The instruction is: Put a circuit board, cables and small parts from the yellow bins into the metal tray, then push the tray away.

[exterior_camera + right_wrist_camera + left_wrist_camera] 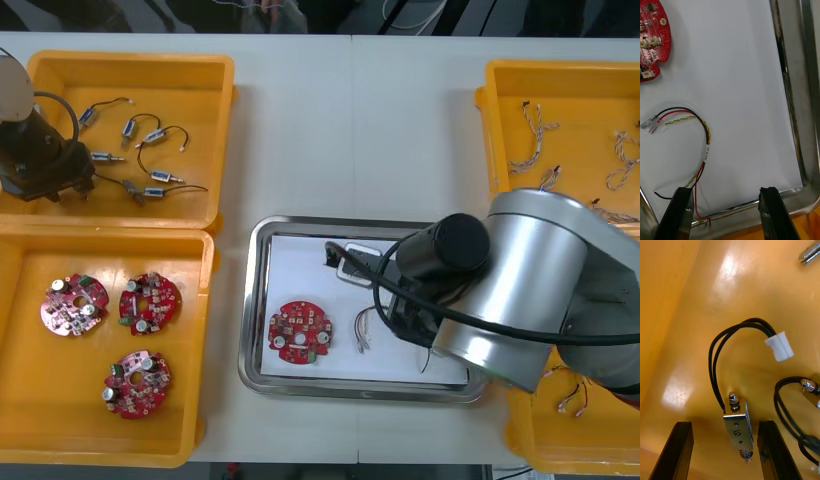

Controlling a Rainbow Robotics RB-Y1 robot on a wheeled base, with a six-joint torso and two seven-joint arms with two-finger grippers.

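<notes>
Left gripper [725, 423]: standing open, straddling small metal part [738, 429] in yellow bin [685, 315].
Right gripper [725, 189]: hovering open over red and yellow cable [708, 137] in metal tray [807, 93].

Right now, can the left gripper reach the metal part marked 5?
Probably yes: the left gripper is open, and the metal part lies between its fingers in the bin, uncovered.

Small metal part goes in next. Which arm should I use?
Left. The left tool, open, straddles a small metal part in the yellow bin; the right tool, open, hangs over the metal tray.
</notes>
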